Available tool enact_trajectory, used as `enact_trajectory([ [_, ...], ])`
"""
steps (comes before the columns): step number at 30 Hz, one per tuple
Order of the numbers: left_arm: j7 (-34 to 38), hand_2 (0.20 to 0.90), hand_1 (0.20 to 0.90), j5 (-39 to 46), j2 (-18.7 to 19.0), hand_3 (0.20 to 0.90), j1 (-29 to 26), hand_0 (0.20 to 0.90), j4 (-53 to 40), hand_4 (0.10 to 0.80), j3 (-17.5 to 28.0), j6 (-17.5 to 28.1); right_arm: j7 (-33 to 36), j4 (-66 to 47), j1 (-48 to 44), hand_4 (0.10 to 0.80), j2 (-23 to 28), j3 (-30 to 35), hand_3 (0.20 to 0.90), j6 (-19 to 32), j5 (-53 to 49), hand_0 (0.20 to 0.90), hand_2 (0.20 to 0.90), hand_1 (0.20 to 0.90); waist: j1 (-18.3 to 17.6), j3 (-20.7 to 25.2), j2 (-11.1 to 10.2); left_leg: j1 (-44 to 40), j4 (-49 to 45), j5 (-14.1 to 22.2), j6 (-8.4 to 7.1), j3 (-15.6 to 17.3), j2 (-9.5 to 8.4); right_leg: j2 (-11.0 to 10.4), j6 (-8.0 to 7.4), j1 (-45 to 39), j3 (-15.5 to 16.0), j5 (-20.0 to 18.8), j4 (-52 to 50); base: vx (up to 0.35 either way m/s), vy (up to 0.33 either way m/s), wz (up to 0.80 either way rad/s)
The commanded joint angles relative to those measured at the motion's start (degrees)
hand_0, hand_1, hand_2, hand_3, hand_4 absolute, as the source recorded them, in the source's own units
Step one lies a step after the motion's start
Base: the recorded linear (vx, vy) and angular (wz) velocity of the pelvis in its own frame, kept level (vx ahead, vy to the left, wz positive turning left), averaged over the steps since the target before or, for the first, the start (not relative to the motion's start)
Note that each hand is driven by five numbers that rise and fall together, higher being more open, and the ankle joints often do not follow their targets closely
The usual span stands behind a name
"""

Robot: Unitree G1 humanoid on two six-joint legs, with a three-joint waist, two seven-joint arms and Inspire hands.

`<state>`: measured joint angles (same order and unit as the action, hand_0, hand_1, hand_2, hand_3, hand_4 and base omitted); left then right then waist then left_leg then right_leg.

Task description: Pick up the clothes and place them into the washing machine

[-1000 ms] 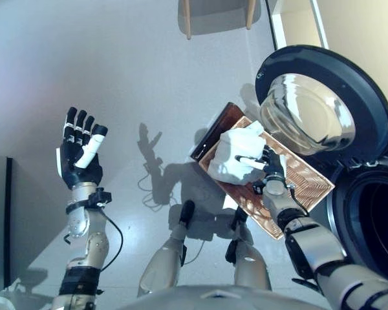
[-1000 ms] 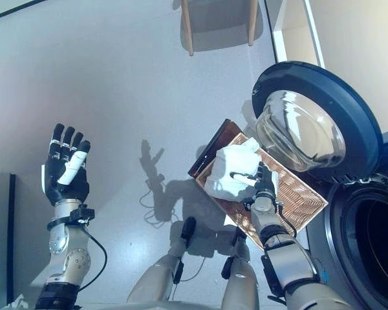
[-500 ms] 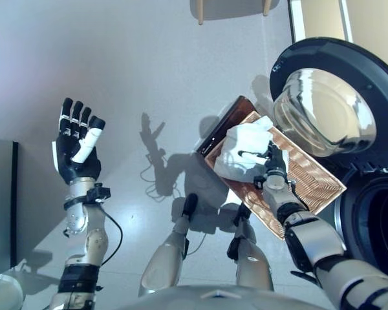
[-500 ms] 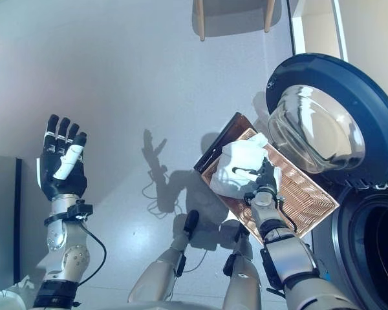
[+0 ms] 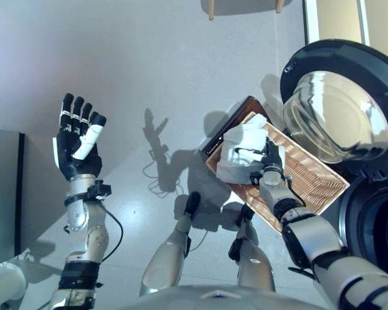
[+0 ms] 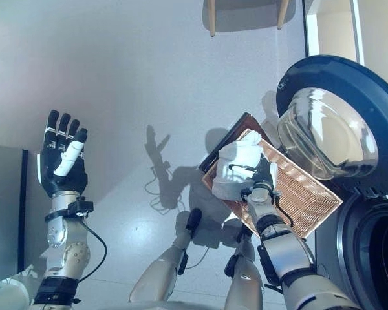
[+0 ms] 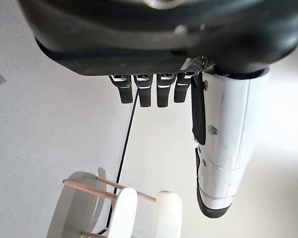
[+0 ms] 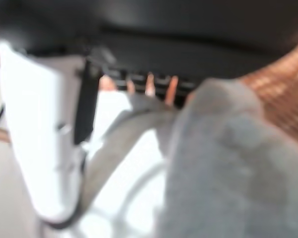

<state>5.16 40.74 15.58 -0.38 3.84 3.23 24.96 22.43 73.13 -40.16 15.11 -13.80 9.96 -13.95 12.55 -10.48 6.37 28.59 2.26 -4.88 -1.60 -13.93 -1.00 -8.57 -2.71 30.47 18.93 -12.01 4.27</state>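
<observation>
We see the right hand (image 5: 270,169) reaching into a woven basket (image 5: 313,181) that sits on a dark brown stand just in front of the washing machine (image 5: 375,219). A bundle of white clothes (image 5: 241,152) lies at the end of the basket nearest the robot's left, bunched up and rising above the rim. The right hand rests against that bundle, with its fingers (image 6: 263,169) pushed into the cloth and its white-covered thumb lying across the fabric; in the right wrist view the white clothes (image 8: 223,163) fill the space past the hand, and the fingertips are buried in the folds, so we cannot tell whether they are closed on the cloth or merely pressed against it. The clothes are in the basket, not in the machine. The washing machine door (image 5: 336,106) stands swung wide, its glass bowl facing up just beside the far end of the basket, and the dark drum opening (image 6: 381,258) shows below it at the right edge. The left hand (image 5: 77,145) is raised well apart from all this, on the robot's left, palm toward the camera, its fingers (image 7: 149,91) straight and spread, holding nothing. A chair (image 7: 119,208) with pale wooden legs stands on the floor farther off.
</observation>
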Motion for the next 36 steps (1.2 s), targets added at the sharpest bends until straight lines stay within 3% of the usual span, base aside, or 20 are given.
enact_trajectory([
  [1,0.2,0.900,0.900,-0.9,5.0,0.900,-0.3,0.900,-9.6,0.800,2.2,6.1,-3.2,-4.9,-4.1,0.300,-4.7,-4.8,0.200,3.2,0.7,0.200,0.200,0.200,1.3,1.6,-0.4,1.1,2.7,0.5,-2.26,-0.6,-4.74,-3.5,-4.55,-0.4,-3.0,6.1,-5.6,0.000,0.000,0.00],
  [9,0.1,0.900,0.900,-0.9,4.9,0.900,-0.5,0.900,-8.7,0.800,2.2,6.3,-4.4,-5.2,-3.3,0.300,-4.9,-6.7,0.200,3.4,2.3,0.200,0.200,0.200,1.1,1.8,-1.0,1.0,2.7,0.6,-2.25,-0.3,-4.49,-3.3,-4.43,-0.3,-3.2,6.3,-5.6,0.003,0.000,-0.04],
  [11,0.0,0.900,0.900,-1.1,4.8,0.900,-0.5,0.900,-8.6,0.800,2.4,6.2,-4.5,-5.2,-2.8,0.300,-4.7,-6.6,0.200,3.4,2.6,0.200,0.200,0.200,0.9,1.8,-1.0,1.0,2.7,0.6,-2.25,-0.1,-4.37,-3.3,-4.44,-0.2,-3.4,6.2,-5.6,-0.058,0.024,-0.06],
  [12,0.1,0.900,0.900,-1.3,4.9,0.900,-0.2,0.900,-8.7,0.800,2.5,6.3,-4.3,-5.3,-2.7,0.300,-4.5,-6.3,0.200,3.5,2.8,0.200,0.200,0.200,0.7,1.3,-0.8,1.7,2.7,-1.1,-2.13,-0.1,-4.72,-3.7,-4.19,0.7,-3.1,4.5,-5.7,-0.113,0.037,-0.03],
  [14,0.2,0.900,0.900,-1.3,4.8,0.900,0.0,0.900,-8.7,0.800,2.8,6.3,-4.4,-5.7,-2.4,0.300,-4.4,-6.5,0.200,3.7,3.0,0.200,0.200,0.200,0.5,1.7,-1.0,1.1,2.7,0.5,-2.16,0.1,-4.27,-3.3,-4.46,0.1,-3.7,6.1,-5.6,-0.007,0.001,-0.05],
  [15,-0.1,0.900,0.900,-1.4,4.8,0.900,0.1,0.900,-8.6,0.800,2.8,6.3,-4.5,-5.8,-1.8,0.300,-4.1,-6.0,0.200,3.8,2.8,0.200,0.200,0.200,0.3,1.2,-0.7,1.5,2.7,-1.0,-2.09,0.1,-4.56,-3.6,-4.17,0.9,-3.6,4.5,-5.9,0.002,0.001,-0.05],
  [19,0.0,0.900,0.900,-1.5,4.5,0.900,-0.1,0.900,-8.1,0.800,3.0,6.4,-4.2,-6.4,-0.2,0.300,-4.1,-4.5,0.200,4.5,1.3,0.200,0.200,0.200,-0.1,1.3,-0.6,1.4,2.7,-1.0,-2.01,0.5,-4.39,-3.5,-4.15,1.0,-3.9,4.5,-5.9,-0.025,0.011,-0.06],
  [31,-0.9,0.900,0.900,-1.7,3.3,0.900,1.3,0.900,-4.7,0.800,4.3,7.1,-3.4,-16.6,12.4,0.300,1.2,9.4,0.200,11.2,-10.9,0.200,0.200,0.200,-3.6,1.7,-0.9,-1.3,2.7,0.1,-1.45,3.0,-3.77,-3.0,-4.26,0.2,-6.0,4.7,-6.2,0.009,0.003,-0.14],
  [36,-2.4,0.900,0.900,-0.5,2.1,0.900,3.0,0.900,-2.0,0.800,5.3,7.0,-7.4,-22.7,19.3,0.300,2.1,17.5,0.200,16.3,-21.8,0.200,0.200,0.200,-5.5,2.3,-1.2,-4.4,2.7,1.0,-1.31,4.4,-3.00,-2.3,-4.03,-2.1,-6.8,5.3,-6.4,0.044,-0.017,-0.15],
])
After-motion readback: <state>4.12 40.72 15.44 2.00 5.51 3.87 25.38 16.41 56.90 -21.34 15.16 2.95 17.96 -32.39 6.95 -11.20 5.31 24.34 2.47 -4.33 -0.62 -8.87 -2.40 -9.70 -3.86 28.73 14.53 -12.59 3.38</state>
